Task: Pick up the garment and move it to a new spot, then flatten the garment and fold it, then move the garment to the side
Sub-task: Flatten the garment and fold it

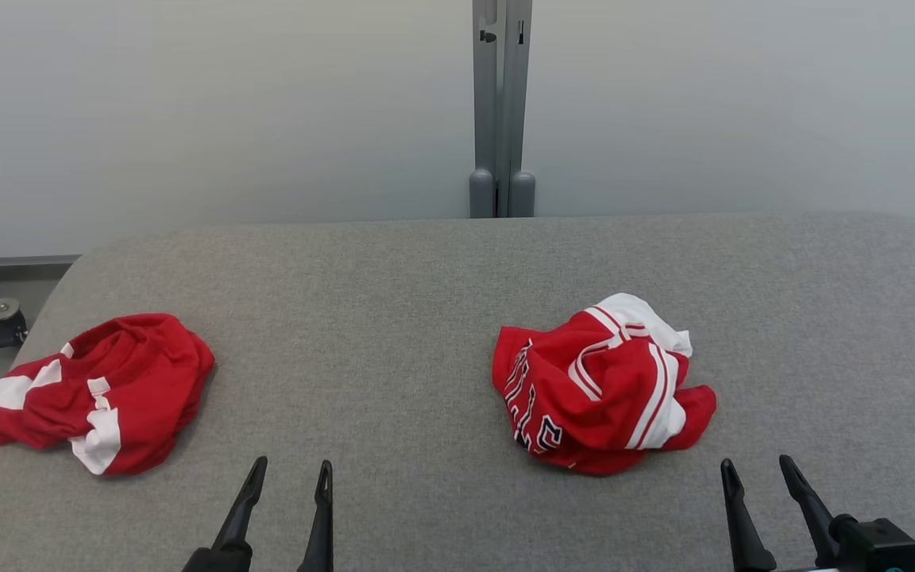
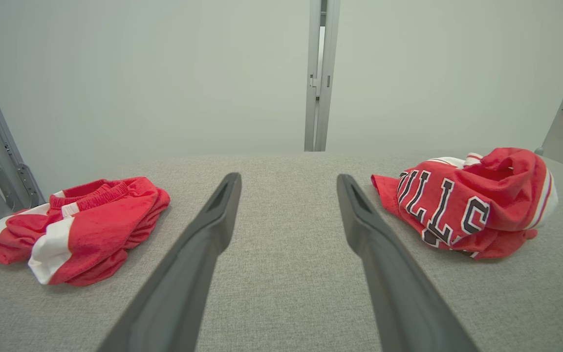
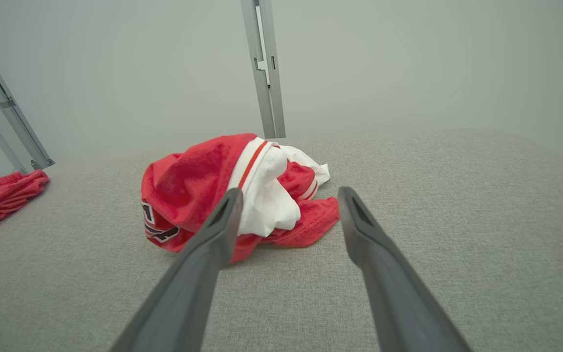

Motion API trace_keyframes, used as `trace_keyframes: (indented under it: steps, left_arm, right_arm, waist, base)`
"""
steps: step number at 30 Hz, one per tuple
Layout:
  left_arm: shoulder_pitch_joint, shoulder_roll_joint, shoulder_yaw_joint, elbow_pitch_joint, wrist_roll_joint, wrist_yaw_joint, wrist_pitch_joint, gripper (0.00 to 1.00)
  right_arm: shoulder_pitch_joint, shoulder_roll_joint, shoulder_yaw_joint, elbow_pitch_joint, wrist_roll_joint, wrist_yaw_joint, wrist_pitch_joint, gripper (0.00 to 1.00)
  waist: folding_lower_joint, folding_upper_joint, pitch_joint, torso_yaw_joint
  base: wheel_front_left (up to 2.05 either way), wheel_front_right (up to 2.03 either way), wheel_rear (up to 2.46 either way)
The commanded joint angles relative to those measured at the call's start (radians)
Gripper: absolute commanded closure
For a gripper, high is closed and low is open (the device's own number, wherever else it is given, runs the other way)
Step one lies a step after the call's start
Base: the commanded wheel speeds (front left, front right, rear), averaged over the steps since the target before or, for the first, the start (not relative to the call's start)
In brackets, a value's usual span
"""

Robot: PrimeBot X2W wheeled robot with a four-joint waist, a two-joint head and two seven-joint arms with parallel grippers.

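A crumpled red-and-white jersey [image 1: 600, 389] with black lettering lies right of centre on the grey table [image 1: 394, 318]. Bunched red shorts [image 1: 96, 393] lie at left. At the bottom edge, the left gripper [image 1: 293, 462] and right gripper [image 1: 755, 461] are spread, empty.

I am working in what looks like a robot test lab: a grey fabric-covered table [image 1: 426, 270] backed by plain pale partition walls [image 1: 187, 111] and grey metal posts [image 1: 499, 111].

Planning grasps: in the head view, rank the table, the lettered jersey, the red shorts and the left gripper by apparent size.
Largest: table
Next: lettered jersey and red shorts, too alike to rank
Smallest: left gripper, cut off by the frame
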Motion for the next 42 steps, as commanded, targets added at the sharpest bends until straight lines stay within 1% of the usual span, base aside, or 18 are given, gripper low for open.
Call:
trace_keyframes:
  steps: [1,16,26,30,32,35,42]
  left_arm:
    - [-0.018,0.000,0.000,-0.001,0.004,0.007,-0.001,0.00]
    - [-0.024,0.000,-0.012,0.001,0.008,0.017,-0.001,0.00]
    - [-0.026,0.000,-0.016,0.000,0.002,0.017,-0.001,0.00]
    - [-0.034,0.000,-0.026,-0.002,0.002,0.009,-0.001,0.00]
    - [-0.051,0.000,-0.041,-0.002,0.010,-0.001,-0.001,0.00]
    - [-0.081,0.000,-0.067,0.015,0.010,-0.002,-0.001,0.00]
    - [-0.263,0.001,-0.187,0.102,-0.004,-0.035,-0.001,0.00]
  right_arm:
    - [-0.005,-0.002,-0.001,0.001,-0.004,0.000,0.000,0.00]
    - [-0.012,-0.002,0.002,0.004,0.001,0.000,0.000,0.00]
    - [-0.018,-0.002,0.010,-0.002,0.006,0.000,0.000,0.00]
    - [-0.026,-0.002,0.011,-0.004,-0.001,0.000,0.000,0.00]
    - [-0.030,-0.002,0.010,-0.006,-0.007,0.000,0.000,0.00]
    - [-0.041,-0.002,0.010,-0.006,-0.016,0.000,0.000,0.00]
    - [-0.066,-0.002,0.000,-0.009,-0.033,0.000,0.000,0.00]
  waist:
    - [0.0000,-0.0001,0.000,0.000]
    - [0.0000,-0.0001,-0.002,0.004]
    - [0.0000,-0.0001,0.008,-0.005]
    - [0.0000,-0.0001,0.027,-0.023]
    - [0.0000,-0.0001,0.043,-0.036]
    - [0.0000,-0.0001,0.066,-0.060]
    - [0.0000,-0.0001,0.128,-0.130]
  base:
    - [0.00,0.00,0.00]
    - [0.00,0.00,0.00]
    - [0.00,0.00,0.00]
    - [0.00,0.00,0.00]
    - [0.00,0.00,0.00]
    - [0.00,0.00,0.00]
    - [0.00,0.00,0.00]
